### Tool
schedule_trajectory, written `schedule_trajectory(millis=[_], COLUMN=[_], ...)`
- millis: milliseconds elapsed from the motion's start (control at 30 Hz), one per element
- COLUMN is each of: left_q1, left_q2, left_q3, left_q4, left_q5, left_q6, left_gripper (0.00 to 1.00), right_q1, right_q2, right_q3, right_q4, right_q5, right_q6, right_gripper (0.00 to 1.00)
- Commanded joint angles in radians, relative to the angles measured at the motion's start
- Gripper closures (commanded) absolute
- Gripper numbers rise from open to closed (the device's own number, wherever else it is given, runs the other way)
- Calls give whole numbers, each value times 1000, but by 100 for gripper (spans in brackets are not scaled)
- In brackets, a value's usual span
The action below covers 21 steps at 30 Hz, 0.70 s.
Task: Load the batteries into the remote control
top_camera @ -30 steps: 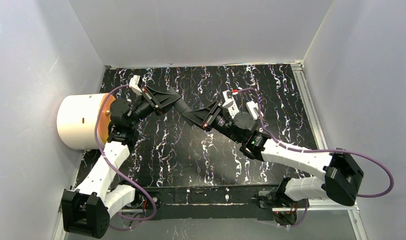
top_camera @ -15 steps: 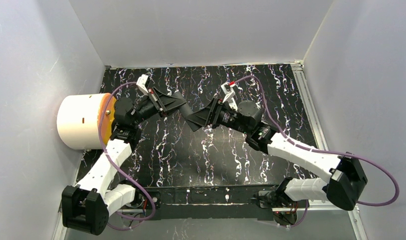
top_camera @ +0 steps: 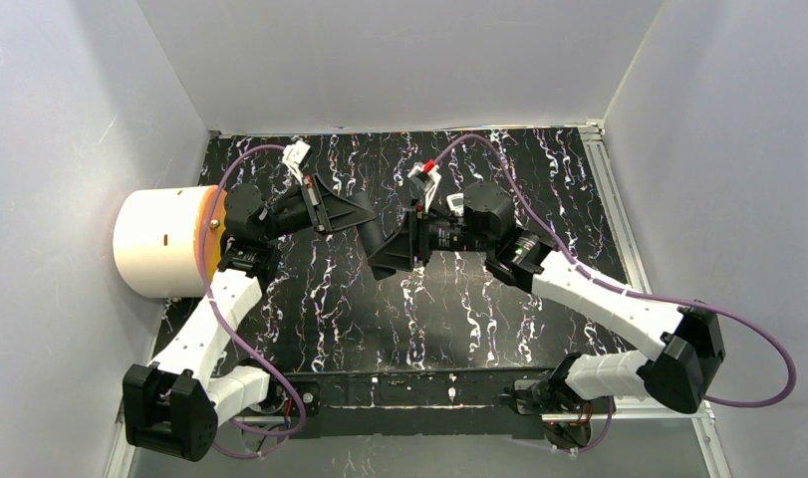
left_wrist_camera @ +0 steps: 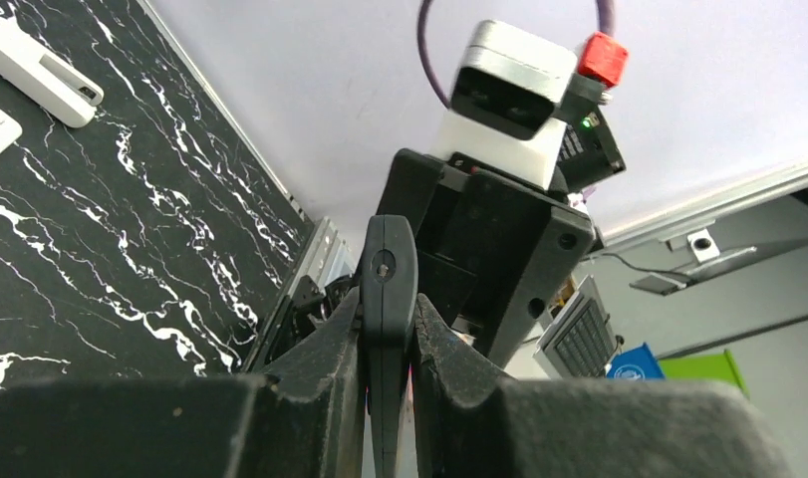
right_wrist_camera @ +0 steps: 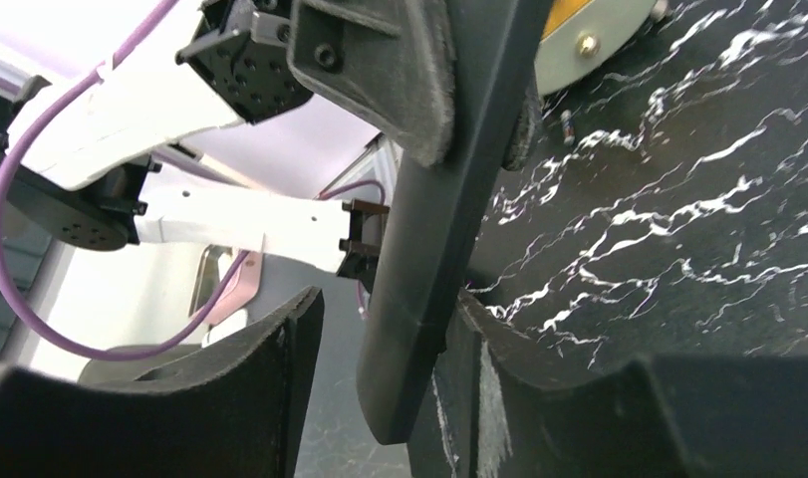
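Note:
A black remote (left_wrist_camera: 385, 267) is held in the air between the two arms, edge-on in the left wrist view. My left gripper (left_wrist_camera: 385, 309) is shut on one end of it. In the right wrist view the remote (right_wrist_camera: 449, 199) hangs down between the jaws of my right gripper (right_wrist_camera: 385, 319). It touches the right jaw, and a gap separates it from the left jaw. In the top view the two grippers meet over the middle of the table, the left (top_camera: 372, 231) just above the right (top_camera: 392, 255). No battery shows clearly.
A white cylinder with an orange face (top_camera: 160, 242) lies at the table's left edge. Two white remotes (left_wrist_camera: 41, 70) lie on the black marbled table (top_camera: 539, 169) right of the middle. Grey walls enclose three sides.
The right gripper has moved nearer and turned level. The left gripper has moved slightly nearer. The meeting point of the two grippers has shifted a little toward the front.

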Motion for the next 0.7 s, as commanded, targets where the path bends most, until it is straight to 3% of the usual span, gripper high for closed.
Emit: schedule_trajectory(millis=[0, 167, 233, 300, 467, 567, 633, 667], left_q1=[1, 0, 1, 0, 1, 1, 3, 2], left_q2=[-29, -39, -44, -53, -94, -125, -148, -159], left_q3=[42, 40, 39, 30, -16, -23, -10, 4], left_q4=[28, 29, 28, 28, -29, -165, -321, -422], left_q5=[91, 100, 98, 77, -19, -80, -148, -196], left_q6=[66, 78, 82, 87, 144, 245, 346, 410], left_gripper=[100, 99, 94, 80, 29, 18, 2, 2], right_q1=[-5, -5, -5, -5, -11, -26, -43, -51], right_q2=[40, 75, 82, 79, 42, 19, 11, 11], right_q3=[36, 42, 40, 39, 28, 23, 25, 30], right_q4=[43, 97, 108, 105, 56, 5, -44, -86], right_q5=[-127, -149, -137, -105, 42, 134, 197, 234], right_q6=[-18, 36, 53, 57, 44, 37, 25, 15], right_gripper=[50, 78, 88, 99, 99, 99, 99, 99])
